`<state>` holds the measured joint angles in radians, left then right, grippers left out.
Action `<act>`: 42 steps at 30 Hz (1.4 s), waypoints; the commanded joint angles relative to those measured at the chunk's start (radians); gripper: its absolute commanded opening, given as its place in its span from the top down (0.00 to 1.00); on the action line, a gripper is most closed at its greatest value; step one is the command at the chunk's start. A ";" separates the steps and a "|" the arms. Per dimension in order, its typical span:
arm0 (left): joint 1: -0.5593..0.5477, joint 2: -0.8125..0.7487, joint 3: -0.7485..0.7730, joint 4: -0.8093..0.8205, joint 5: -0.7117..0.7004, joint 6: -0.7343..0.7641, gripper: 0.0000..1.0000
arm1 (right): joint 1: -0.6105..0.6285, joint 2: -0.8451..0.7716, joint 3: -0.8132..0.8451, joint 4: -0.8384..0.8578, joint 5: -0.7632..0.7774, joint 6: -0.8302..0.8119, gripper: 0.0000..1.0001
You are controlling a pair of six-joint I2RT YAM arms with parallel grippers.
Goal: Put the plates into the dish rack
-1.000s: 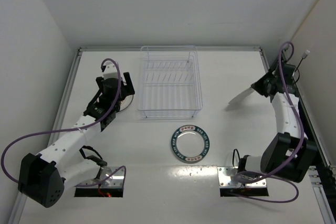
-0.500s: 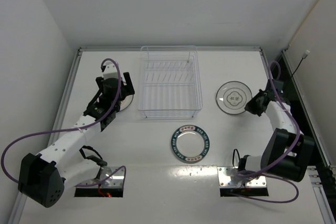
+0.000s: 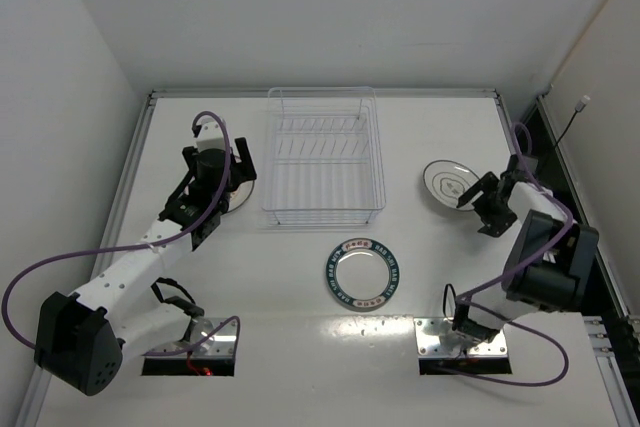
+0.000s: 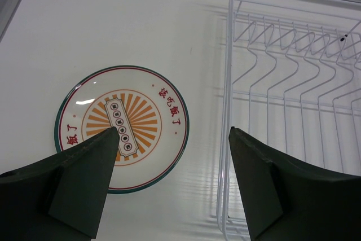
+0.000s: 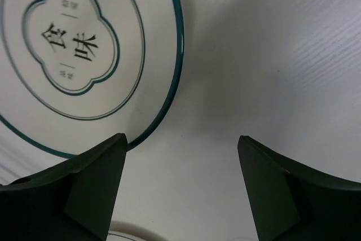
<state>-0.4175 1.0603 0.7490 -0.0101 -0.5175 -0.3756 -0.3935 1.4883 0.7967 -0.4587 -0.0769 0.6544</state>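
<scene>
Right gripper [image 5: 181, 137] is standing open, holding nothing, hovering just off the edge of the grey-ringed white plate [image 5: 73, 43], which is tilted with one edge up off the table [image 5: 271, 55] to the right of the dish rack [image 3: 323, 157]. Left gripper [image 4: 174, 134] is also gaping, hanging over the orange-patterned plate [image 4: 130, 111] (lying just left of the rack). Teal-rimmed plate [image 3: 365, 273] is lying in front of the rack, apart from both grippers.

Left wrist: orange-patterned plate [image 4: 135, 111] partly covered near side by a finger of the left gripper [image 4: 172, 131]; dish rack [image 4: 282, 100] cut off at top and right edges. Right wrist: white ringed plate [image 5: 84, 55] cut off left and top; pale curved rim [image 5: 135, 235] at bottom edge, unidentifiable.
</scene>
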 commanded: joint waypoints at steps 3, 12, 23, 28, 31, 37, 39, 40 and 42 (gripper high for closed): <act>-0.006 -0.002 0.003 0.032 -0.001 -0.011 0.24 | -0.045 0.105 0.078 -0.031 -0.003 -0.013 0.23; -0.015 -0.011 0.003 0.032 -0.001 -0.011 0.24 | -0.067 0.222 0.202 0.020 -0.089 -0.033 0.33; -0.015 0.007 0.003 0.032 -0.001 -0.011 0.24 | -0.034 0.405 0.394 -0.103 -0.063 -0.044 0.43; -0.015 0.007 0.003 0.022 -0.010 -0.011 0.24 | -0.013 0.425 0.429 -0.126 -0.044 -0.062 0.42; -0.015 0.007 -0.007 0.022 -0.021 -0.011 0.24 | -0.013 0.449 0.450 -0.149 -0.044 -0.087 0.41; -0.015 0.007 -0.007 0.022 -0.021 -0.002 0.24 | 0.022 0.516 0.556 -0.217 -0.053 -0.163 0.39; -0.015 0.007 -0.007 0.022 -0.021 -0.002 0.21 | 0.056 0.608 0.683 -0.291 -0.041 -0.243 0.39; -0.015 0.007 -0.007 0.022 -0.021 -0.002 0.21 | 0.068 0.634 0.720 -0.346 -0.041 -0.263 0.39; -0.015 0.007 -0.007 0.022 -0.021 -0.002 0.21 | 0.091 0.659 0.760 -0.359 -0.017 -0.279 0.39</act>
<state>-0.4240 1.0660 0.7483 -0.0139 -0.5240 -0.3748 -0.3466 2.1155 1.4780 -0.7349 -0.1158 0.4583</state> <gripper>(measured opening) 0.790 0.608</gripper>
